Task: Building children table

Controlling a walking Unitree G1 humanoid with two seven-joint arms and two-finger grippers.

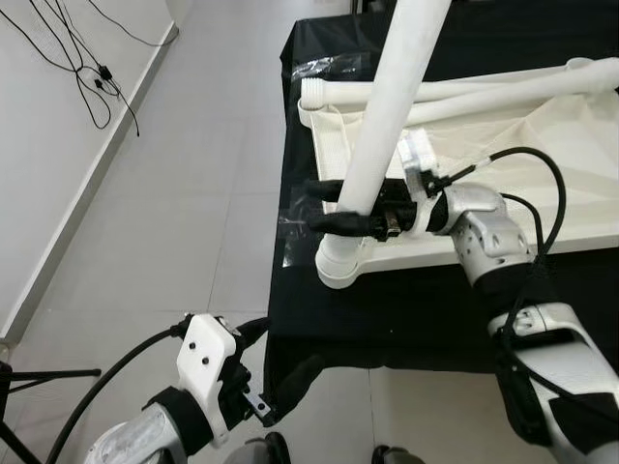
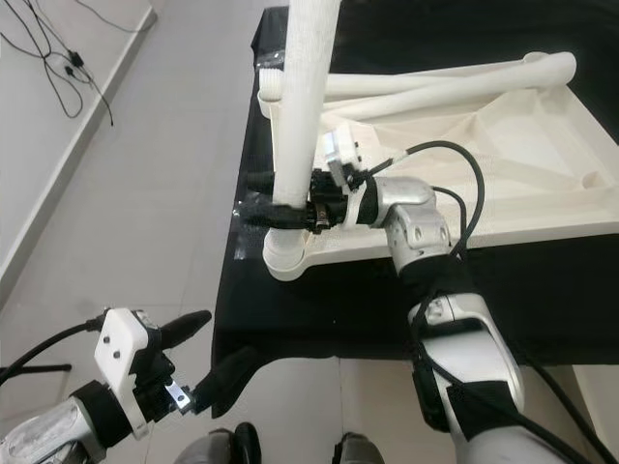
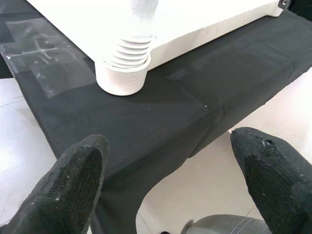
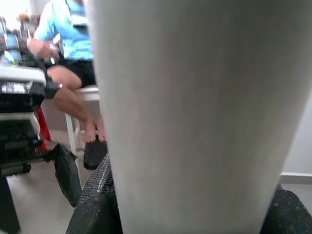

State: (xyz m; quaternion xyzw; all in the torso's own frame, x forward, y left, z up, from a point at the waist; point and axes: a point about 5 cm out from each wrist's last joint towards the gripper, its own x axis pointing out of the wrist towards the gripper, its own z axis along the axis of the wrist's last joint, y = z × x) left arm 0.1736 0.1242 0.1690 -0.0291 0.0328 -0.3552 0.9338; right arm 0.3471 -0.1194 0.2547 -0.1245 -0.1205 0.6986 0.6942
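The left hand (image 1: 253, 362), fingers apart, hovers off the counter's (image 1: 406, 319) near-left corner. The right hand (image 1: 334, 205) clamps the upright white leg (image 1: 387, 116) at the tabletop's (image 1: 542, 155) threaded corner socket (near edge); tilting could cross-thread it.

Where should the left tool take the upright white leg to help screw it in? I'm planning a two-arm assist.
Probably low on the white leg, just above the threaded collar. The right tool already clamps it from the robot's right, so come from the left, tool open wide: the shaft is round, smooth and leaning slightly.
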